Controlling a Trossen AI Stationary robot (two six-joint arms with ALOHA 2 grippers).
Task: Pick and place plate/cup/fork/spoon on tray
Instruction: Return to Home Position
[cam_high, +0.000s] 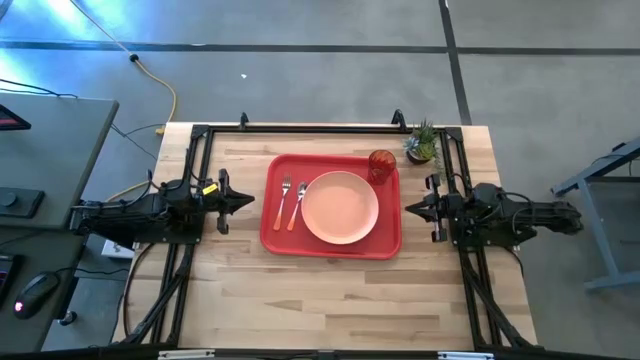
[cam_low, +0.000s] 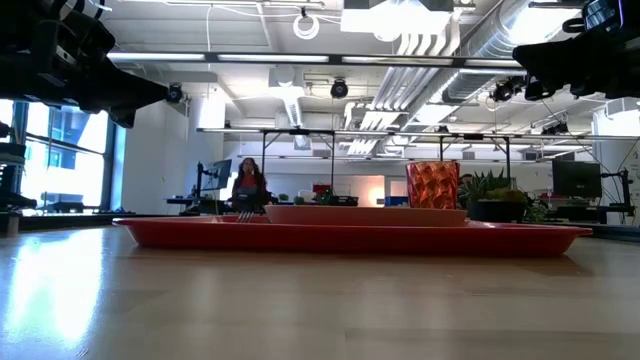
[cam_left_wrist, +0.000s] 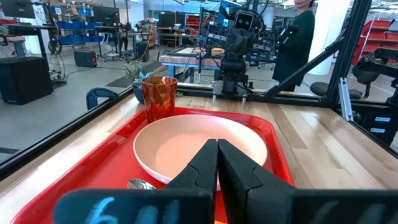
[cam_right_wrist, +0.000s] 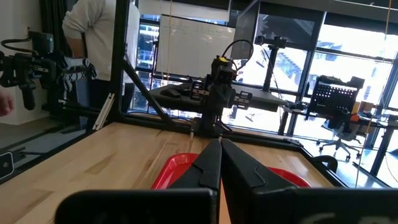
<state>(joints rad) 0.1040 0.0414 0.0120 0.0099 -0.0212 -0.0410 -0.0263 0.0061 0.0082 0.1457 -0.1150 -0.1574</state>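
Note:
The red tray (cam_high: 281, 235) lies in the table's middle. On it rest the peach plate (cam_high: 340, 207), the red-orange cup (cam_high: 381, 164) at the tray's far right corner, and the fork (cam_high: 283, 201) and spoon (cam_high: 298, 205) side by side left of the plate. My left gripper (cam_high: 248, 200) is shut and empty, above the table left of the tray. My right gripper (cam_high: 410, 208) is shut and empty, right of the tray. In the left wrist view the plate (cam_left_wrist: 199, 149), the cup (cam_left_wrist: 159, 96) and the spoon's bowl (cam_left_wrist: 142, 184) show.
A small green potted plant (cam_high: 422, 143) stands at the table's far right, beside the cup. Black frame rails (cam_high: 320, 127) run along the table's far edge and sides. Bare wood lies between the tray and the near edge. People show in the room beyond.

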